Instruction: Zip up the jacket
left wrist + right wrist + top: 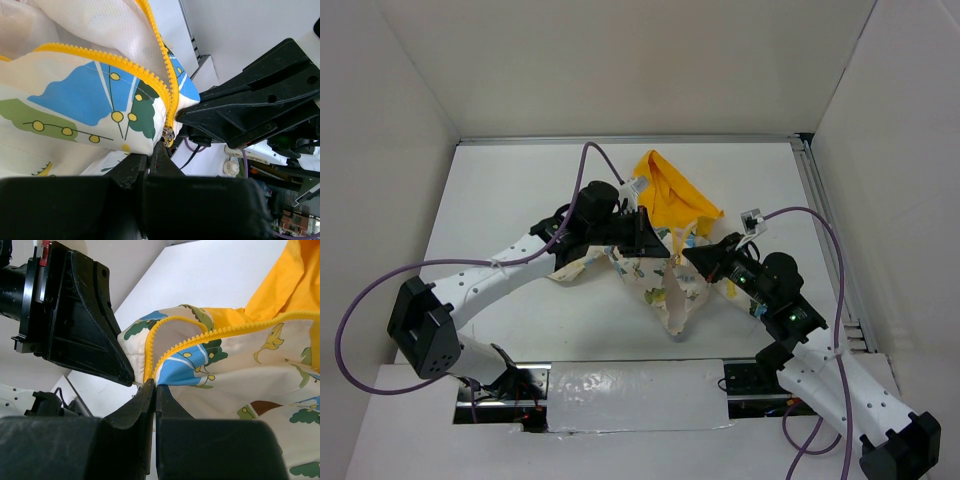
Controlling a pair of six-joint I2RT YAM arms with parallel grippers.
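L pincer [152, 150] & R pincer [154, 386] were clamped shut on jacket [665, 290] at zip end, tips just beside each other; purple cable [584, 170] arched over worktop [520, 190].

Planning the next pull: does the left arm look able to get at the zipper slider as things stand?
Likely yes. The left gripper, shut on the jacket, has its tips right under the slider with nothing between. The right gripper pinches the jacket close beside, so room is tight.

Matt cloth jacket [75, 95], plastic zipper [131, 67]
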